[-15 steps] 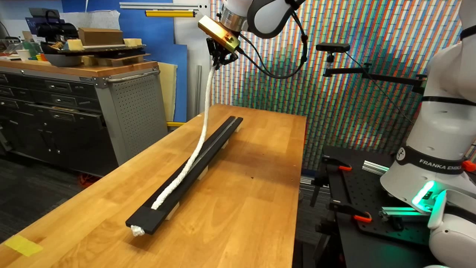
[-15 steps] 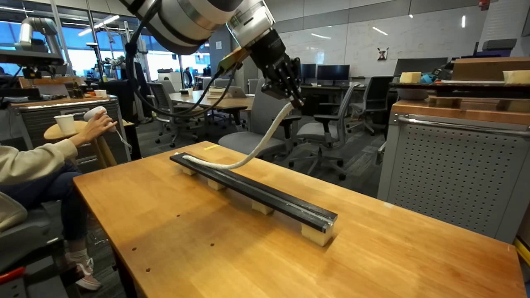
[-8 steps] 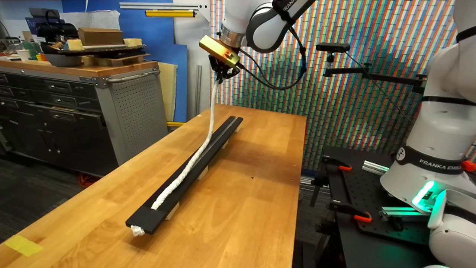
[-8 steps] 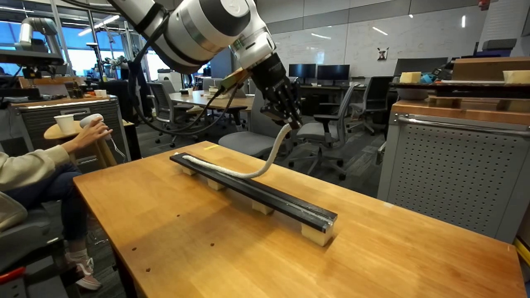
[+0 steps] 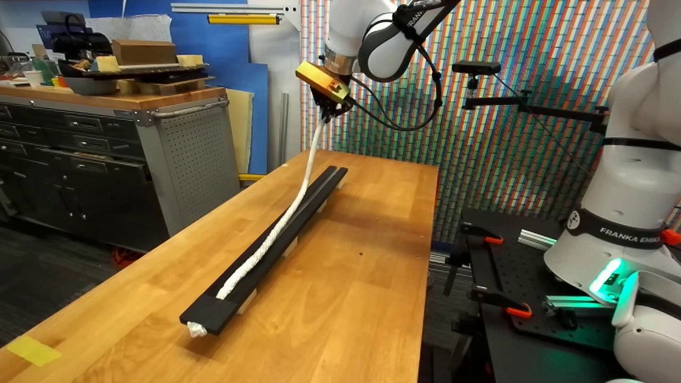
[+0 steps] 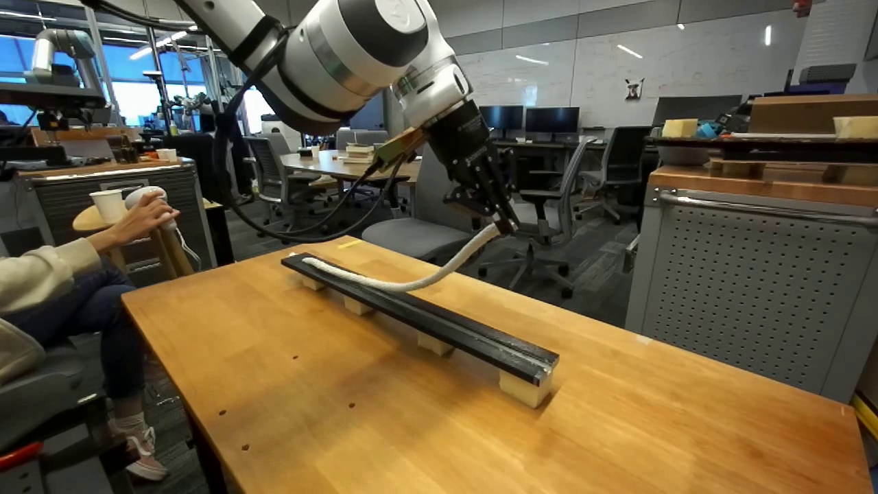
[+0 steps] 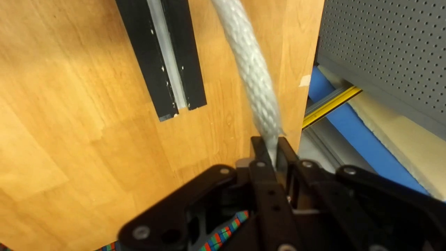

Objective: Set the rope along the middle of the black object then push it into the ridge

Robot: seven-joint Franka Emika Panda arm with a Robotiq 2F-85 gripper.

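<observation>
The wrist view shows most clearly the state of the gripper [image 7: 271, 141]: its two fingers [image 7: 259, 151] are narrow together and pinch the white rope [image 7: 253, 69] between them, a small detail in the exterior views. These views, both of them, show instead the whole curve: from the gripper, hanging in the air above the table [image 5: 362, 319], the rope goes down to the black bar [image 6: 439, 322], and its lower part lies along the middle of the bar, on the half toward the table corner with the yellow tape [image 6: 350, 243]. A white tuft [image 5: 197, 330], easy to see in an exterior view, shows at the end there. Whether the lying part sits inside the groove [image 7: 170, 59] or on top of it, one cannot tell. The wrist view has the opposite end of the bar, where the groove looks pale; there the held rope appears beside the bar, on the side of the table edge which faces the cabinet [image 7: 383, 62]. Four pale blocks [image 6: 525, 389] carry the bar above the table. Only in an exterior view there is a seated person [image 6: 51, 281] with a white device [image 6: 137, 197], near a corner of the table; the robot base [image 5: 633, 252], past the long edge opposite to the cabinet, is visible in an exterior view.
</observation>
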